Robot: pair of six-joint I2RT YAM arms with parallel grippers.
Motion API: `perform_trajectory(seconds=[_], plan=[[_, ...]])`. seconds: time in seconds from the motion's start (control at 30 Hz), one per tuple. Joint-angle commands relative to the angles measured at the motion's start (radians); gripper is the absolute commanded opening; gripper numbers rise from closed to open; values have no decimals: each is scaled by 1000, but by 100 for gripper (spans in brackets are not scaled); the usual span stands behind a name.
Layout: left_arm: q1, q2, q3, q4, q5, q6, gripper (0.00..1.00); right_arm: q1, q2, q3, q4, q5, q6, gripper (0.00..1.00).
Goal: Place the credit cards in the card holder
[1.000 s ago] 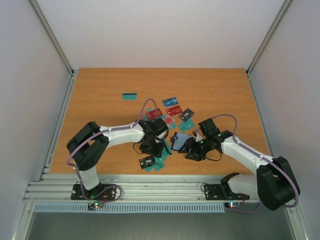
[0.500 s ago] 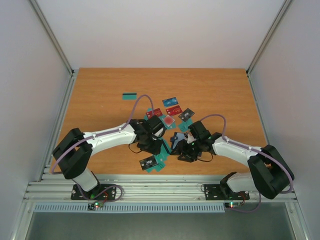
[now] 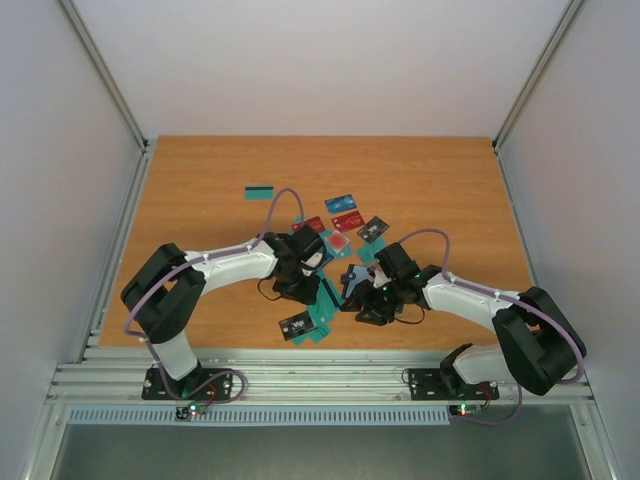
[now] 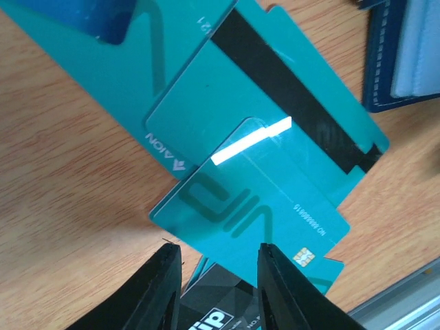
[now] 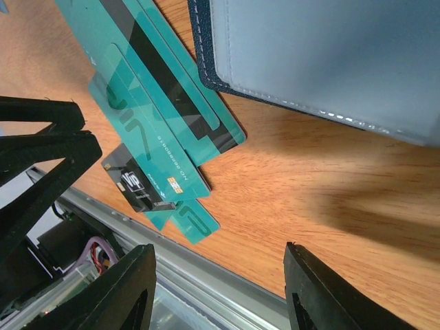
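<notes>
Credit cards lie scattered mid-table: teal ones [image 3: 322,315], a black card [image 3: 297,325], red [image 3: 347,220], blue [image 3: 340,203] and dark grey [image 3: 373,230] ones. The navy card holder [image 3: 352,280] lies open between the two grippers, its pale lining [image 5: 309,55] facing up. My left gripper [image 3: 306,288] hangs low over overlapping teal cards. Its jaws stand a narrow way apart [image 4: 216,265] at the near edge of a chip card [image 4: 254,206], above the black card [image 4: 220,309]. My right gripper [image 5: 220,251] stands half open over bare wood beside the holder, gripping nothing.
A lone teal striped card [image 3: 259,192] lies apart at the back left. The metal rail of the table's near edge [image 5: 206,282] runs just past the right fingers. Both forearms crowd the card pile from either side.
The left jaws have narrowed over the teal chip card. The right arm has drifted slightly left and is still moving slowly.
</notes>
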Motion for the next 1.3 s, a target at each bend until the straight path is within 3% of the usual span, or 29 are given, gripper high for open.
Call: perform_trajectory(seconds=[0.0, 0.4, 0.67, 1.27], plan=[[-1, 3, 13, 77, 52, -3, 32, 8, -7, 5, -26, 13, -27, 53], [-1, 73, 69, 32, -23, -17, 32, 8, 9, 54, -73, 15, -68, 53], [0, 106, 13, 81, 2, -15, 32, 9, 53, 80, -51, -3, -72, 54], [1, 111, -83, 162, 25, -29, 32, 35, 221, 58, 190, -124, -7, 54]])
